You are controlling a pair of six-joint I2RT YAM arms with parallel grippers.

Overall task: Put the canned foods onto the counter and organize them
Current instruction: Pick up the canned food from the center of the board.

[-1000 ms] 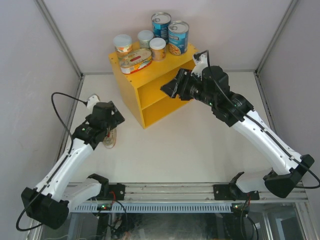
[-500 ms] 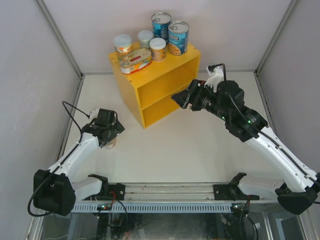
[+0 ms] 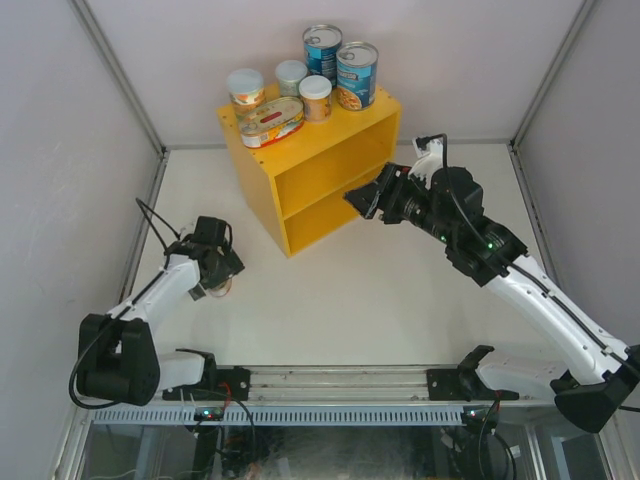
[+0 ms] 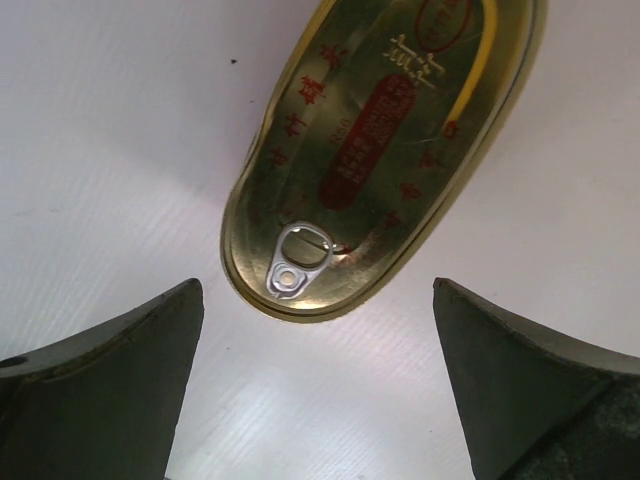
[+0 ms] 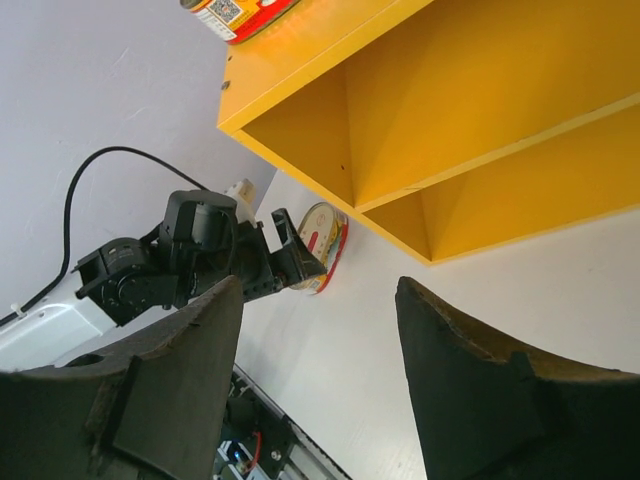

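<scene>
A flat oval tin (image 4: 385,150) with a gold lid and pull tab lies on the white table just ahead of my left gripper (image 4: 315,400), which is open and empty above it. The tin also shows in the top view (image 3: 224,289), partly under the left gripper (image 3: 213,272), and in the right wrist view (image 5: 325,245). On top of the yellow counter (image 3: 320,165) stand two tall blue cans (image 3: 357,75), three small pale-lidded cans (image 3: 245,92) and another oval tin (image 3: 272,120). My right gripper (image 3: 362,197) is open and empty in front of the counter's shelves (image 5: 450,130).
Grey walls with metal posts close in the table on the left, back and right. A metal rail (image 3: 330,385) runs along the near edge by the arm bases. A black cable (image 3: 150,215) loops off the left arm.
The right gripper has drawn back from the lower shelf opening, out to the right. The left arm has folded back, its gripper dropping low over the oval tin on the table.
</scene>
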